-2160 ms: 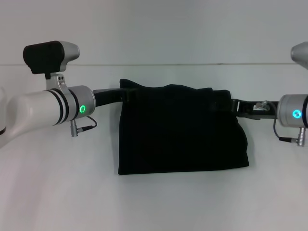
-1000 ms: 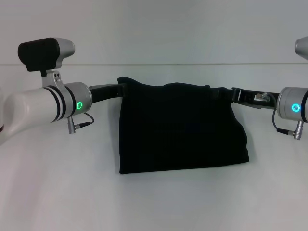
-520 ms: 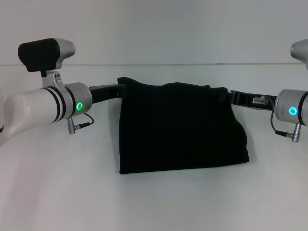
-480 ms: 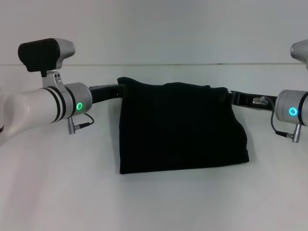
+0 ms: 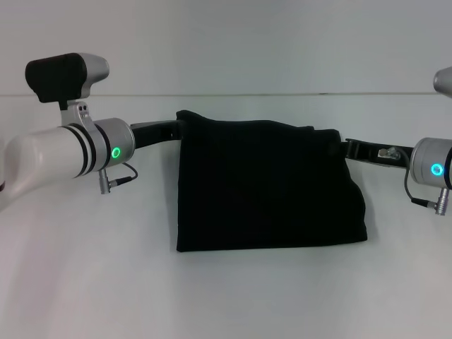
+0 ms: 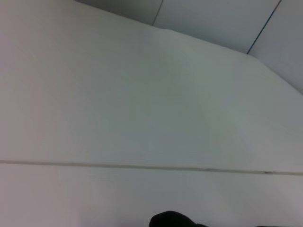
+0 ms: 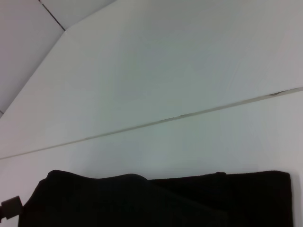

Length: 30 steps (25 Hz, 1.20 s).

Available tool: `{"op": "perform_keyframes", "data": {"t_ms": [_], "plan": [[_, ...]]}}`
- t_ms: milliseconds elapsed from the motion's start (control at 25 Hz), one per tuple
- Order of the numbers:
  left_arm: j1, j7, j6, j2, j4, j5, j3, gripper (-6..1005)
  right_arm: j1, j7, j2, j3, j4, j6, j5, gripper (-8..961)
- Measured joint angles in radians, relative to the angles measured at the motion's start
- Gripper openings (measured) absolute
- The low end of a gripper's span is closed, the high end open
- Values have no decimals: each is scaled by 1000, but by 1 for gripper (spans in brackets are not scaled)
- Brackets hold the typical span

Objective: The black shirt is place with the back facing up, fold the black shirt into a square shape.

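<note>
The black shirt [image 5: 268,187] lies folded to a rough square on the white table [image 5: 85,282], its 2 far corners met by the left gripper [image 5: 180,129] and right gripper [image 5: 342,147], grip unreadable for both, so the fold looks nearly finished and next calls for letting go and backing off.

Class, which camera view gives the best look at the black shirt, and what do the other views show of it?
The head view: the whole black shirt shows as a folded dark block on the white table. The right wrist view catches only its upper edge. The left wrist view shows just a small dark bump, probably cloth.
</note>
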Motion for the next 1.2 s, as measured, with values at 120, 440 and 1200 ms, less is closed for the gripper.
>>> {"op": "perform_keyframes", "data": {"t_ms": [120,440,1200], "plan": [[-3,0,1,1,1,0,0,1,-1,0,0,0,0,-3,0,59],[-14,0,5,4,-2,5,12,1,-6,3,7,0,-5,-4,2,60],[-45,-2,-8,20,2,7,12,0,-102,-117,-18,0,-44,-84,220,613]]}}
